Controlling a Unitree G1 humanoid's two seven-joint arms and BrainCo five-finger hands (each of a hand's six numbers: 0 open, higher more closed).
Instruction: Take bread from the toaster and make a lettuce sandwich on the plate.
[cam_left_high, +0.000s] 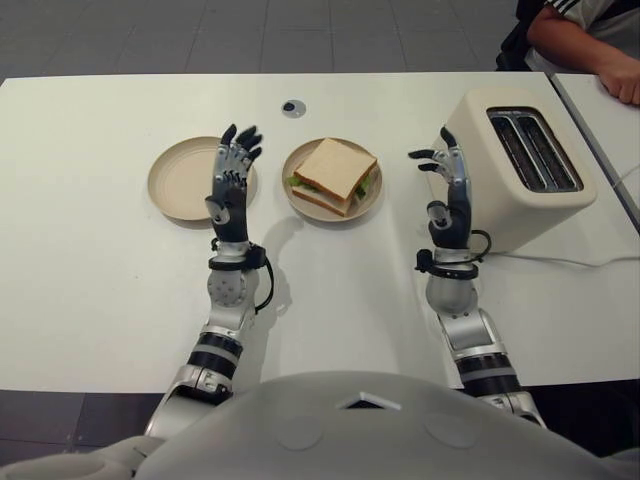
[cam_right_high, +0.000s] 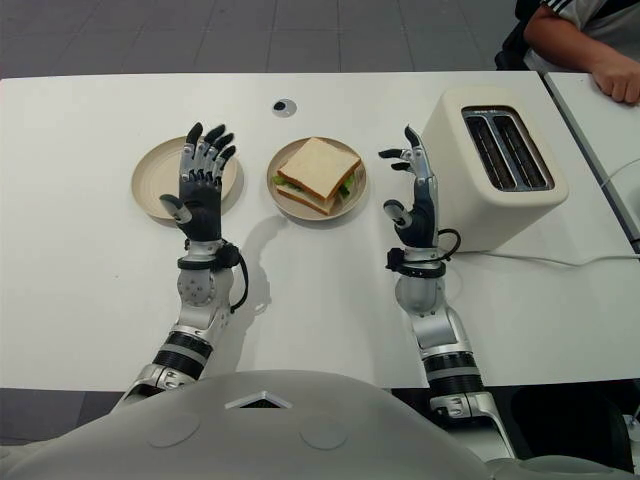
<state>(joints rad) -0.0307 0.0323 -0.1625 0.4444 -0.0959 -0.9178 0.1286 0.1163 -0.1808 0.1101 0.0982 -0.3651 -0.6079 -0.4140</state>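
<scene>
Near the desk's (cam_left_high: 100, 300) far edge sit one empty plate (cam_left_high: 175, 180), one plate (cam_left_high: 330, 217) bearing one sandwich (cam_left_high: 335, 172), and one toaster (cam_left_high: 500, 200) toward the right edge. Left robot hand (cam_left_high: 230, 185) and right robot hand (cam_left_high: 452, 195) spread open.

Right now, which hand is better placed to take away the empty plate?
Probably the left. The left hand, open, is raised right at the empty plate. The right hand is beside the toaster, with the sandwich plate lying in between.
</scene>
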